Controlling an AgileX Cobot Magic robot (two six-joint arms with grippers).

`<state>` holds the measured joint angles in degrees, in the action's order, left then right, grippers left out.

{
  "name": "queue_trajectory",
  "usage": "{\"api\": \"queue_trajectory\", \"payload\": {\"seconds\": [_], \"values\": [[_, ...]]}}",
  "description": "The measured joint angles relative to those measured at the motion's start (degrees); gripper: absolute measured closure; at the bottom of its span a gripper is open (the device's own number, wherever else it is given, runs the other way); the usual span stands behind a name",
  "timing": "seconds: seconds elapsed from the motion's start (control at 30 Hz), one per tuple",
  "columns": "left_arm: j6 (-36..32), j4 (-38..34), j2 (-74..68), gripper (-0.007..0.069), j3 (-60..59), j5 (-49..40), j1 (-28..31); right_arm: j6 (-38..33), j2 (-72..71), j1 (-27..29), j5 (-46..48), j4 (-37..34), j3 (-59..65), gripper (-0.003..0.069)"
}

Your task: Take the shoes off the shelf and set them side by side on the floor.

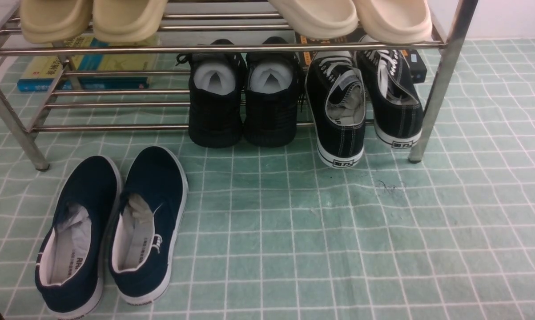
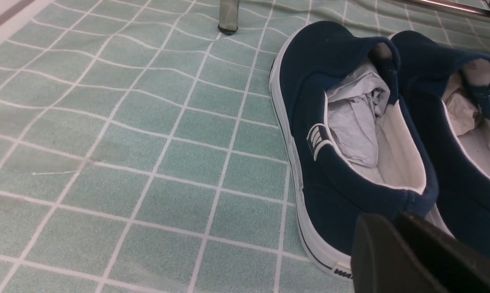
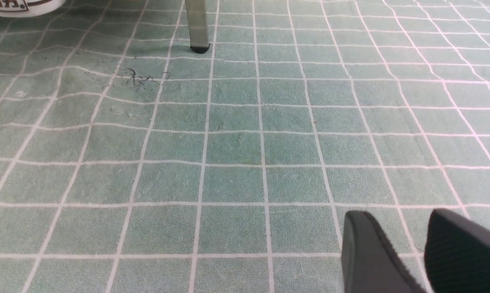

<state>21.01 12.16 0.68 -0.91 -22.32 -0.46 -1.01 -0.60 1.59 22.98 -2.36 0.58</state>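
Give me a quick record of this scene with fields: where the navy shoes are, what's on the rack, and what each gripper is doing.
shoes: navy pair side by side on the floor, in front of the shelf, heels toward the camera
shelf: lower tier holds black pair and lace-up sneakers; top tier holds beige slippers
behind shelf: books
left gripper: near the heel of one navy shoe, fingers close together, holding nothing
right gripper: above bare floor, open, empty

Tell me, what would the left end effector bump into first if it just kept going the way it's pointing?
Probably the heel of the nearer navy shoe, which lies right ahead of the left end effector. How much gap remains is hard to judge.
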Motion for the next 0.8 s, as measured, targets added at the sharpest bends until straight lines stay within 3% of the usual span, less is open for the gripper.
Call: {"api": "queue_trajectory", "payload": {"seconds": [0.8], "values": [[0.0,1.6,0.0,0.0516,0.0,0.0,0.0,0.0,0.0,0.0,0.0,0.0,0.0,0.042]]}}
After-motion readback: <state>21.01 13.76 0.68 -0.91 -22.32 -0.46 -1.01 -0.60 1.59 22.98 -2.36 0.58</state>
